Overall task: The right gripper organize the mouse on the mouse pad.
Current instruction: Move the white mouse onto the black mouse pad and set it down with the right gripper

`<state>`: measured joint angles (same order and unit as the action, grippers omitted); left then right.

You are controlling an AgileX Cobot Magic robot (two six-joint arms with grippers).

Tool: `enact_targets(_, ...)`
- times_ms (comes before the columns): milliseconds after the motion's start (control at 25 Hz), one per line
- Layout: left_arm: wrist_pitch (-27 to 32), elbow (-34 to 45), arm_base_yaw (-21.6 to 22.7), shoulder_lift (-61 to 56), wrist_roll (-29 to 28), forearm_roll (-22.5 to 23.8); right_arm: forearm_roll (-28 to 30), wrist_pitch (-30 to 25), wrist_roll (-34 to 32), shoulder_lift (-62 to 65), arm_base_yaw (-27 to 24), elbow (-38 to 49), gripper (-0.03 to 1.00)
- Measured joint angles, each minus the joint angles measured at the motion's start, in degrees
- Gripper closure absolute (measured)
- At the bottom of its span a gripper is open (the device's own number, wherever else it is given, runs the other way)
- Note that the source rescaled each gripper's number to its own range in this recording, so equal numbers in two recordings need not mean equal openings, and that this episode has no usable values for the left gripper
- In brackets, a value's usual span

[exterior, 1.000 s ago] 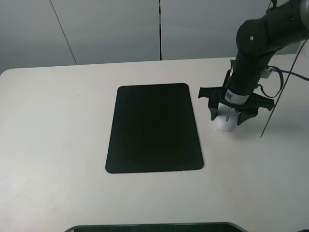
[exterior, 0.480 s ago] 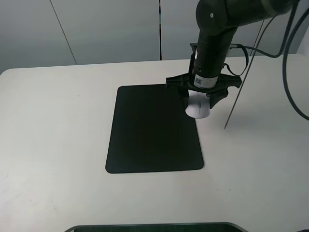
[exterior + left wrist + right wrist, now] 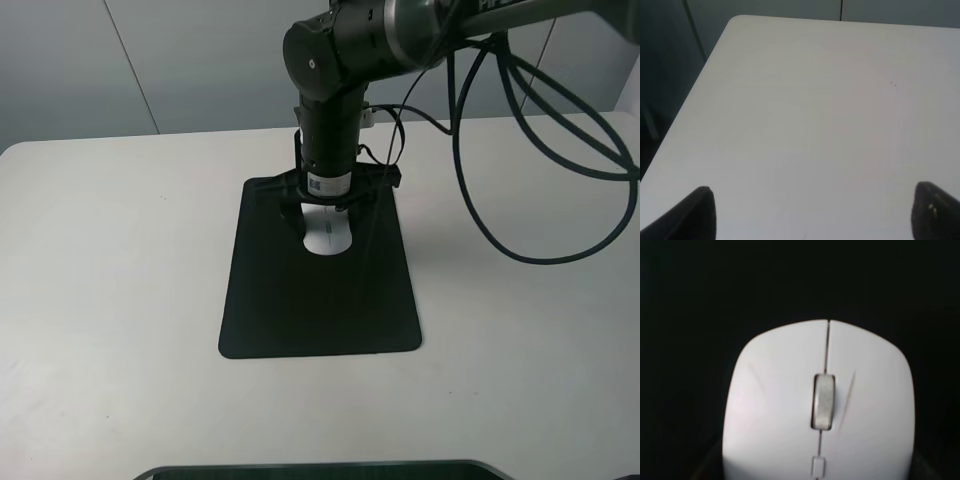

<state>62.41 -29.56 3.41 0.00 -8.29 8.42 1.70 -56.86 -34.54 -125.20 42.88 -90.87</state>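
The black mouse pad (image 3: 300,310) lies flat in the middle of the white table. My right gripper (image 3: 328,228) reaches across over the pad's far half and is shut on the white mouse (image 3: 328,237); I cannot tell whether the mouse touches the pad. In the right wrist view the mouse (image 3: 790,405) fills the frame with its grey scroll wheel (image 3: 823,401) over the black pad (image 3: 740,280). My left gripper (image 3: 812,212) is open over bare table; only its two black fingertips (image 3: 695,212) show.
The white table (image 3: 110,250) ends at a rounded far-left corner (image 3: 737,20) in the left wrist view. Black cables (image 3: 520,200) hang from the right arm over the table's right side. A dark edge (image 3: 320,470) shows at the bottom of the high view.
My right gripper has carried the mouse leftward from the bare table right of the pad, past the pad's right edge, to over the pad's far half.
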Motion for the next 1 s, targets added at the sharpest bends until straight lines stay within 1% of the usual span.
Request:
enact_targets(200, 0.0, 0.0, 0.0, 0.0, 0.0, 0.0, 0.0, 0.0, -3.1, -3.6, 0.7, -2.4, 0.97)
enact_targets(480, 0.0, 0.0, 0.0, 0.0, 0.0, 0.0, 0.9, 0.5, -6.8, -5.7, 1.1, -2.6, 0.97)
enact_targets(1000, 0.0, 0.0, 0.0, 0.0, 0.0, 0.0, 2.1, 1.2, -8.9, -7.7, 1.7, -2.9, 0.97)
